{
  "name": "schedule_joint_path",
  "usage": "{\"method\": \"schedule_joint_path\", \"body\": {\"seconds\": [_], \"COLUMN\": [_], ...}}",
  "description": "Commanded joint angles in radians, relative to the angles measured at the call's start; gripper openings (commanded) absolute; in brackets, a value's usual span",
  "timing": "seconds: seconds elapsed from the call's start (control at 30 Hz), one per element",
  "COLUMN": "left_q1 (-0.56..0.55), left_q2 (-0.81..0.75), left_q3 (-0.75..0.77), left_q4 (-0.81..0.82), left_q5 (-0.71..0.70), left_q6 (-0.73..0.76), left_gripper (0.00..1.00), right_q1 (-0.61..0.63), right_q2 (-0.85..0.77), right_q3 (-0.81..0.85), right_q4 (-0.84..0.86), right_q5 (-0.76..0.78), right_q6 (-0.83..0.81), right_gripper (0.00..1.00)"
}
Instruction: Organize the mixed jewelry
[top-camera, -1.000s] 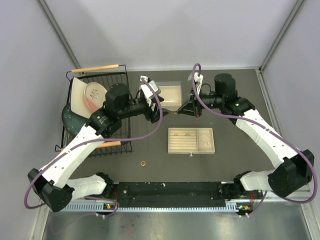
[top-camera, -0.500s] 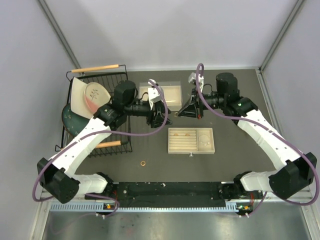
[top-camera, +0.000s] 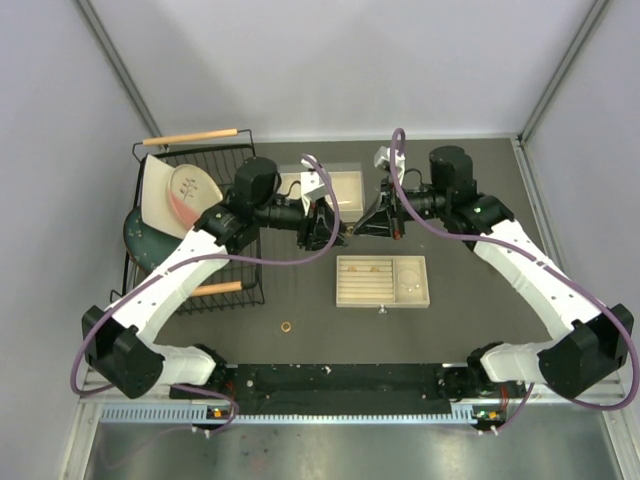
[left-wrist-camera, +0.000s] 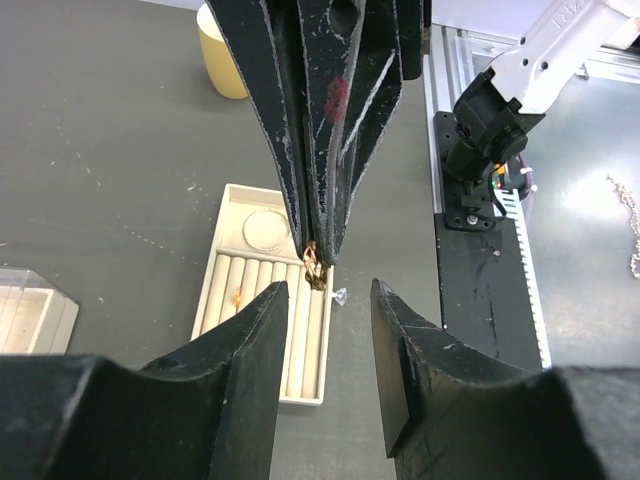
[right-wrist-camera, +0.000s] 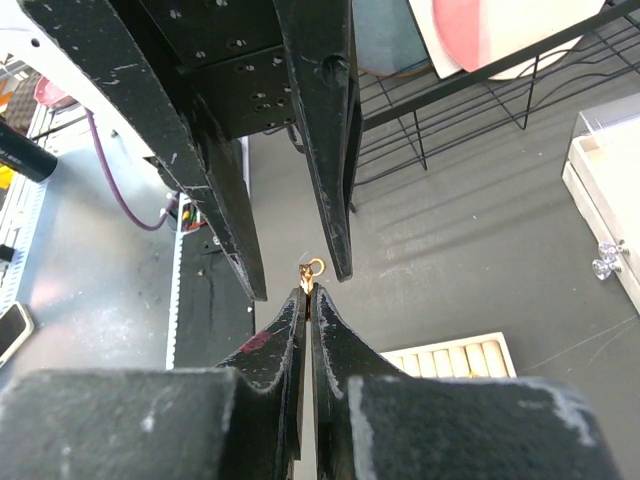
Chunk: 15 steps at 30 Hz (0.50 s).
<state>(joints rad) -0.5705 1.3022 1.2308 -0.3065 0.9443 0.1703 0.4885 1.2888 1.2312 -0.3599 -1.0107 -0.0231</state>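
Swinging the left claw (left-wrist-camera: 330, 295) in toward the right claw (right-wrist-camera: 310, 297) this last second and narrowing its jaws, still gaping either side of the tiny gold ring (right-wrist-camera: 313, 268). Pinching that ring tight in the right claw, mid-air above the desk (top-camera: 300, 290), just beyond the tray (top-camera: 340, 281). Probably setting up a handover, not slotting anything in yet.

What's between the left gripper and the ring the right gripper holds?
Only air. Left wrist view: the ring, pinched by the right gripper, sits just beyond the left gripper's open jaws.
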Motion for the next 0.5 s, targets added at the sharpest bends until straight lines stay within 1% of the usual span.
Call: {"method": "schedule_joint_path", "body": {"seconds": [0.0, 0.2, 0.47], "left_q1": [0.003, 0.003, 0.003], "left_q2": [0.014, 0.014, 0.008], "left_q3": [0.041, 0.048, 0.050], "left_q4": [0.069, 0.075, 0.078], "left_q5": [0.047, 0.047, 0.039], "left_q6": [-0.037, -0.045, -0.051], "left_gripper": [0.43, 0.39, 0.32], "right_q1": [0.018, 0.016, 0.016], "right_q2": [-0.034, -0.039, -0.045], "right_q3": [0.027, 0.014, -0.004], "right_q4": [0.045, 0.044, 0.045], "right_q5": [-0.005, 0.006, 0.015], "right_q6": [-0.012, -0.018, -0.028], "right_gripper": [0.00, 0.00, 0.00]}}
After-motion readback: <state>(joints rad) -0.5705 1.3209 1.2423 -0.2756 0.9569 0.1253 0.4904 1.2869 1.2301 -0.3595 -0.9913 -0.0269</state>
